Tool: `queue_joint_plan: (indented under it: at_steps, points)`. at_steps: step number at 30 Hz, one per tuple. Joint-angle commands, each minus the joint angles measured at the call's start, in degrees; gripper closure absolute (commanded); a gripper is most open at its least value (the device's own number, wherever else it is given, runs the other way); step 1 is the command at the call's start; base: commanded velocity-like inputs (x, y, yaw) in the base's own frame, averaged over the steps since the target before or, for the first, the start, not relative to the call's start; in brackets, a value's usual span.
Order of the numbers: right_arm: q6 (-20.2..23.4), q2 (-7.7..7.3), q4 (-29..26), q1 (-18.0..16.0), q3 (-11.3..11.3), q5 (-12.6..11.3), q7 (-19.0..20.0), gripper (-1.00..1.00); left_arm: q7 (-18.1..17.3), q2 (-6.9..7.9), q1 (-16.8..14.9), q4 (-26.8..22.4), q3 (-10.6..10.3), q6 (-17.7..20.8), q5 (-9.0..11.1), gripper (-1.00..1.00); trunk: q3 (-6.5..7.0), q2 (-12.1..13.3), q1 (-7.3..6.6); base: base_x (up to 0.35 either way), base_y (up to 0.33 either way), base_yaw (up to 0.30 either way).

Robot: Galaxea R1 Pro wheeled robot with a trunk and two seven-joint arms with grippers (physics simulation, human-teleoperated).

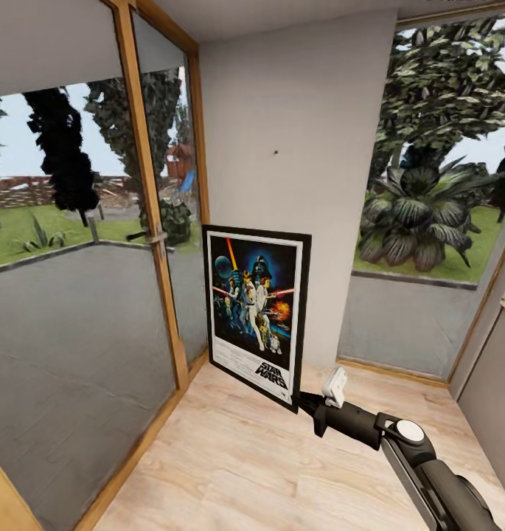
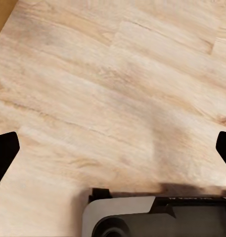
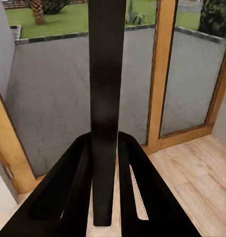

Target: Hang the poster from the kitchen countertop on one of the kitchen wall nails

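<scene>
The poster (image 1: 256, 310) stands upright in front of the pale grey wall, its lower edge just above the wood floor. It has a black frame, a white border and dark blue Star Wars artwork. My right gripper (image 1: 305, 404) is shut on its lower right corner. In the right wrist view the poster (image 3: 107, 74) runs edge-on as a black bar between the fingers (image 3: 73, 168). A wall nail (image 1: 276, 153) is a dark speck on the wall above the poster. My left gripper (image 2: 113, 148) is open over bare floor. The kitchen countertop is just in view at the right edge.
A wood-framed glass door (image 1: 145, 184) with a handle (image 1: 155, 237) fills the left side. A window (image 1: 436, 177) onto plants lies right of the wall strip. A grey panel (image 1: 492, 398) stands at the right edge. Pale wood floor (image 1: 230, 457) stretches ahead.
</scene>
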Motion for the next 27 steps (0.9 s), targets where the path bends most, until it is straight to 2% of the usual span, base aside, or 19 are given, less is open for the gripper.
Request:
queue_joint_plan:
  at_steps: [1,16,27]
  points:
    - [0.7,-0.03,0.0,0.0,0.1,-0.7,0.1,1.00,-0.3,-0.01,0.0,0.0,0.1,0.0,0.4,-1.00,0.01,0.0,0.05,0.232,0.284,-0.285]
    - [0.7,-0.03,0.0,0.0,0.1,-0.8,0.1,1.00,-0.3,-0.01,0.0,0.0,0.1,0.0,0.4,-1.00,0.37,0.0,0.05,0.233,0.273,-0.296]
    - [0.6,-0.03,0.0,0.0,0.1,-0.8,0.1,1.00,-0.3,-0.01,0.0,-0.1,0.2,-0.2,0.3,-1.00,0.64,0.0,0.05,0.045,0.047,-0.275]
